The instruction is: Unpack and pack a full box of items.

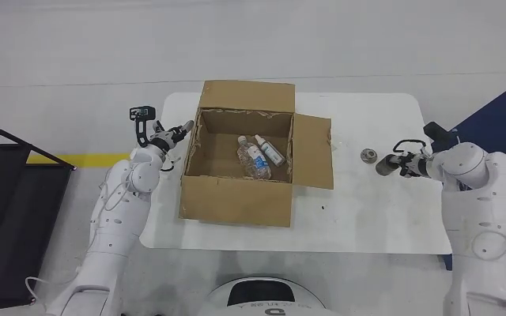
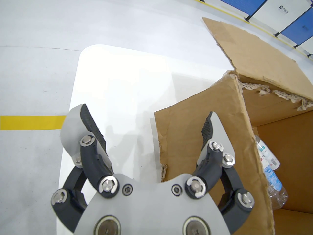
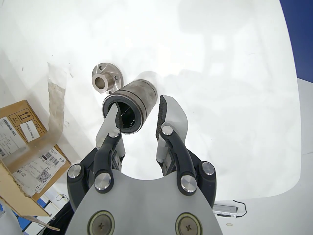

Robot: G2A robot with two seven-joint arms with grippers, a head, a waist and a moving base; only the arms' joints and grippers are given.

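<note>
An open cardboard box [image 1: 237,201] stands on the white table [image 1: 379,221], and two clear plastic bottles [image 1: 253,158] [image 1: 270,150] lie inside it. Just outside the box's side wall [image 2: 207,113] my left gripper [image 1: 188,126] [image 2: 146,113] hangs open and empty; both bottles show past that wall. Over the other end of the table my right gripper [image 1: 393,165] [image 3: 139,103] is closing on a steel linear bearing [image 1: 385,165] [image 3: 132,103], one finger inside its bore and the other outside. A small metal flange [image 1: 368,155] [image 3: 106,79] stands on the table just beyond it.
The box's side flap [image 1: 313,150] lies spread toward the right arm, and its labelled outer face [image 3: 22,128] carries a loose strip of tape. The far flap [image 1: 247,95] is folded outward. A dark frame [image 1: 24,205] stands on the floor by the left arm.
</note>
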